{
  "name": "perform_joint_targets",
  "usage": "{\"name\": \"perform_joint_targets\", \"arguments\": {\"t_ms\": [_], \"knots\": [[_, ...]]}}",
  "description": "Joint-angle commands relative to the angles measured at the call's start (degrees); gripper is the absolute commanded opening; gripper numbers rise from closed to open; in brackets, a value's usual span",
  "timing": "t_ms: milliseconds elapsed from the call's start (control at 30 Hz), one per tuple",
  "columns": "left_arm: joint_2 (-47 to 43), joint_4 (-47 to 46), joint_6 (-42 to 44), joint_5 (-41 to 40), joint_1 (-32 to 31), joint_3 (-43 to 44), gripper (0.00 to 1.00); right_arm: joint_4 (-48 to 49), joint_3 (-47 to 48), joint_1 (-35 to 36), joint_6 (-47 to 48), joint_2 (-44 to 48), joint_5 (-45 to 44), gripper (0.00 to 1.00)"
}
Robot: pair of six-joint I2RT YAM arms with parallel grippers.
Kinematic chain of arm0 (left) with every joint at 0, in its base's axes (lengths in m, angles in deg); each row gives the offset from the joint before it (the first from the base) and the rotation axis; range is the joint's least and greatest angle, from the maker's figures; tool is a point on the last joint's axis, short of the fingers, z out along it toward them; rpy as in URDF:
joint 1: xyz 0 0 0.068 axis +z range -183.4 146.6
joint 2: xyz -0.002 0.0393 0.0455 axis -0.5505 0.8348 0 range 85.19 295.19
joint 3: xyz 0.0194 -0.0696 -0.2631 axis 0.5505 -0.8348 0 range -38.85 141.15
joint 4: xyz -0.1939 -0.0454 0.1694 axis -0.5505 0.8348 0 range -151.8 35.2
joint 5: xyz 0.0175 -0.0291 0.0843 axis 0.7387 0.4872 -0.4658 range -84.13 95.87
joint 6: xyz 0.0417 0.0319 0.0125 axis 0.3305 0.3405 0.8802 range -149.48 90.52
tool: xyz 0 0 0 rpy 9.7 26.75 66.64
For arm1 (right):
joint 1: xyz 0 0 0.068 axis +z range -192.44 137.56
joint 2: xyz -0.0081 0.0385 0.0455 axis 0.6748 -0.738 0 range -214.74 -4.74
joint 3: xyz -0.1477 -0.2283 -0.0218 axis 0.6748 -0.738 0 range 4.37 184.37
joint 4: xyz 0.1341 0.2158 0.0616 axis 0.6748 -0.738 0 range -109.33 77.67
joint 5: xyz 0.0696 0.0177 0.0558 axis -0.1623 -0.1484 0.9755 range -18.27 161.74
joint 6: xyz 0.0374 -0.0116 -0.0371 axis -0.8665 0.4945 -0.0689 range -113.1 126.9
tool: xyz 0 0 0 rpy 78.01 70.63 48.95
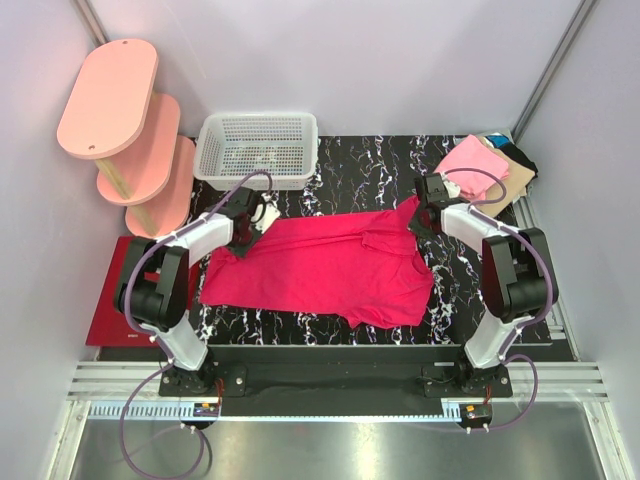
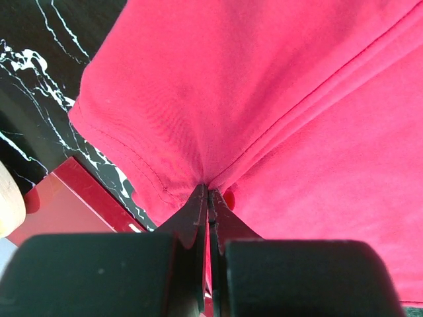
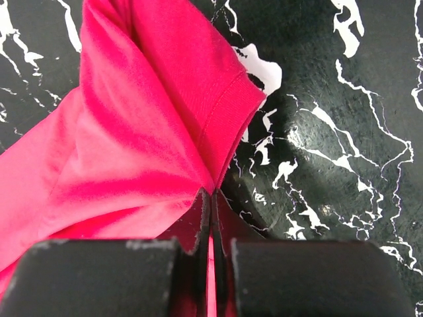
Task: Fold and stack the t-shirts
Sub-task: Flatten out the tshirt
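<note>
A bright magenta-red t-shirt (image 1: 320, 265) lies spread across the black marbled table (image 1: 370, 170). My left gripper (image 1: 252, 228) is shut on its far left corner, the cloth pinched between the fingertips (image 2: 209, 195). My right gripper (image 1: 418, 215) is shut on the shirt's far right corner by the sleeve hem (image 3: 228, 105), lifting it into a peak. Cloth shows between the right gripper's (image 3: 213, 195) fingertips. Folded t-shirts, light pink (image 1: 472, 162) on top of tan and dark ones (image 1: 515, 165), sit stacked at the back right.
A white mesh basket (image 1: 257, 148) stands at the back left of the table. A pink tiered shelf (image 1: 130, 130) is at the far left. A dark red mat (image 1: 110, 300) lies at the table's left edge, also seen under the left wrist as a red mat (image 2: 73, 205).
</note>
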Motion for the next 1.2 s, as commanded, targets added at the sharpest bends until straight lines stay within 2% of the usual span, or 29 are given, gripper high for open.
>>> {"name": "perform_joint_targets", "arguments": {"t_ms": [0,267,633,833,900,1033,1067,1133,1167], "knots": [[-1.56,-1.25,-0.50,-1.42,0.25,2.36,0.00,-0.54,0.08,-0.36,-0.38,4.33,0.16,0.00],[-1.92,-1.42,2.14,-5.73,1.48,6.58,0.00,-0.45,1.84,-0.45,-0.03,7.05,2.18,0.00],[0.10,-2.48,6.45,-9.51,7.55,13.87,0.00,0.95,3.77,-0.45,0.76,7.41,4.03,0.00],[1.25,-2.30,6.54,-9.69,7.64,12.66,0.00,1.48,3.34,-0.45,0.59,7.41,4.47,0.00],[1.51,-2.30,6.36,-9.25,7.64,11.34,0.08,1.48,2.81,-0.45,0.50,6.88,4.47,0.00],[1.95,-2.65,5.75,-8.20,7.64,7.04,0.40,1.57,2.37,-0.45,0.50,5.83,4.47,0.01],[1.78,-3.09,5.66,-8.28,7.64,6.33,0.50,1.57,2.72,-0.36,0.76,5.05,4.64,0.05],[1.25,-3.97,5.66,-9.15,7.72,4.49,0.52,1.48,3.07,-0.45,1.02,4.42,4.47,0.20],[0.20,-5.45,5.92,-9.95,7.72,3.87,0.55,1.57,3.33,-0.45,1.20,4.25,4.21,0.34]]}}
